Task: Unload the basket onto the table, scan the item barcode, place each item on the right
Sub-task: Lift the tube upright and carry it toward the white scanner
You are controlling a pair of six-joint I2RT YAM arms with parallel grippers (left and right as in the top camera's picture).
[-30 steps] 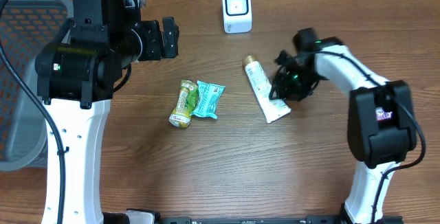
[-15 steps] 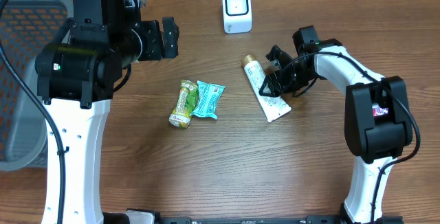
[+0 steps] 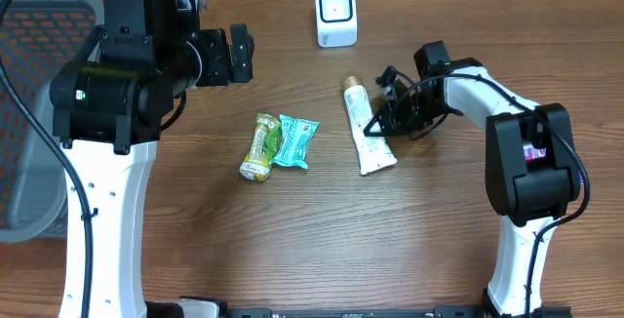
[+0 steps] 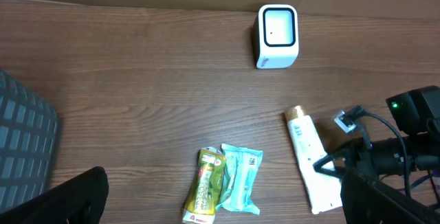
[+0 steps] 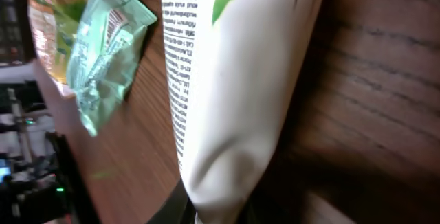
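Tube look: a white squeeze tube (image 3: pixel 367 131) with a gold cap (image 3: pixel 352 86); the right wrist view shows fine black print running down one side and a green mark on its face
Tube place: it lies flat on the wooden table (image 3: pixel 292 250), right of centre, with the cap end toward the white scanner (image 3: pixel 336 13) and the flat tail toward the near edge
Tube and right gripper: the right gripper (image 3: pixel 382 123) meets the tube from its right side, about midway along it
Right gripper state: pinched onto the tube, whose soft wall dents in at the grip
Left gripper: the left gripper (image 3: pixel 230 55) hangs over the far left of the table, fingers spread wide, holding nothing, well apart from the tube
Nearby: a yellow-green packet (image 3: pixel 259 147) and a teal packet (image 3: pixel 295 140) lie touching, left of the tube
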